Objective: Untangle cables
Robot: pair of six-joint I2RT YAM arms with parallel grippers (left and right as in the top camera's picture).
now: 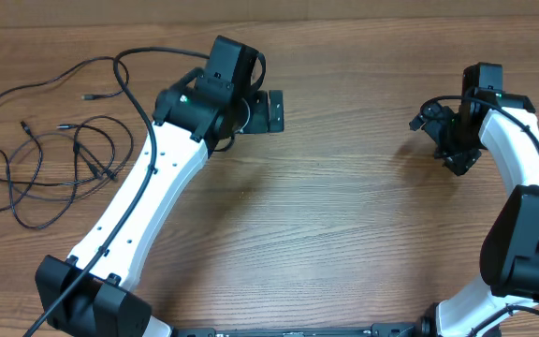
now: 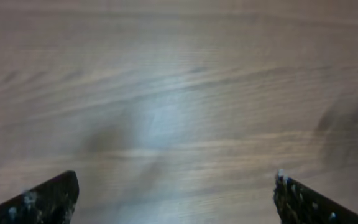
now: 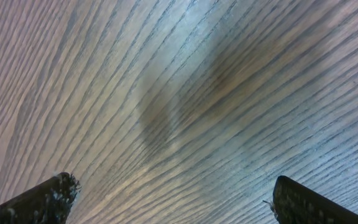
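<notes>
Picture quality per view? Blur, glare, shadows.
Overhead: sharp, evenly lit, cables resolved against the table. Left wrist: soft focus, grain smeared, pale glare patch mid-frame, dim shadow to its left; left pincer dark and blurry at the bottom corners. Right wrist: grain crisp, broad dark curved shadow through the centre, bluish sheen lower right.

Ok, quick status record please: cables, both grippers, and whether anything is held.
cables: loose tangle of loops on the table's left side
left gripper: open, empty, over bare wood, right of the cables
right gripper: open, empty, over bare wood on the right side
held: nothing; neither gripper touches the cables
</notes>
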